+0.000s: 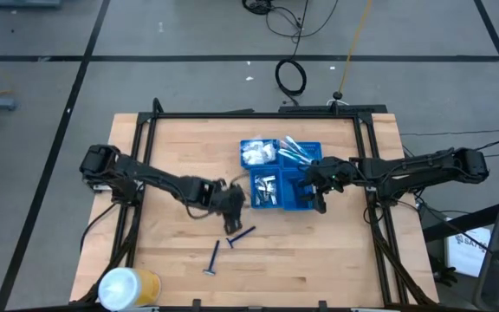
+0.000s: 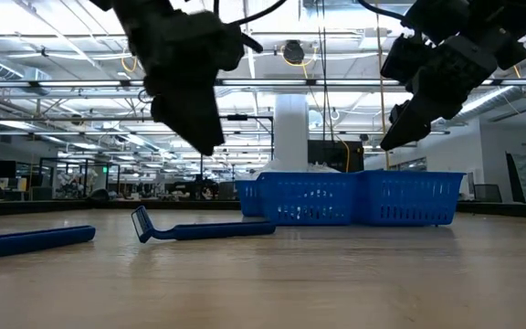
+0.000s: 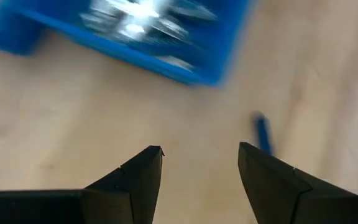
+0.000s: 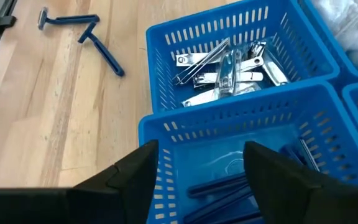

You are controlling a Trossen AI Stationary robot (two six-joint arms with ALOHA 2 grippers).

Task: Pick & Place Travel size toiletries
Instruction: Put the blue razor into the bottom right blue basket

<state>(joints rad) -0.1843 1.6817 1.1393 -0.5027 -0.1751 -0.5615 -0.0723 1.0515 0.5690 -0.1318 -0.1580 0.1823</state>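
Note:
Two dark blue razors (image 1: 241, 236) (image 1: 213, 257) lie flat on the wooden table, also in the right wrist view (image 4: 101, 51) (image 4: 67, 20). My left gripper (image 1: 232, 217) hovers open above the table just beyond the nearer-to-tray razor, whose end (image 3: 263, 134) shows beside one finger. The blue compartment tray (image 1: 312, 208) holds white packets (image 1: 258, 154), pale sticks (image 1: 297, 152), silver clippers (image 4: 222, 68) and dark blue razors (image 4: 229, 186). My right gripper (image 4: 201, 146) hangs open over the tray's near right compartment (image 1: 319, 195), with nothing between its fingers.
A big white-and-yellow tub (image 1: 128, 288) lies at the table's near left corner. Black frame rails (image 1: 137, 173) run along the table's sides and far edge. Bare wood lies left of the tray and near the front edge.

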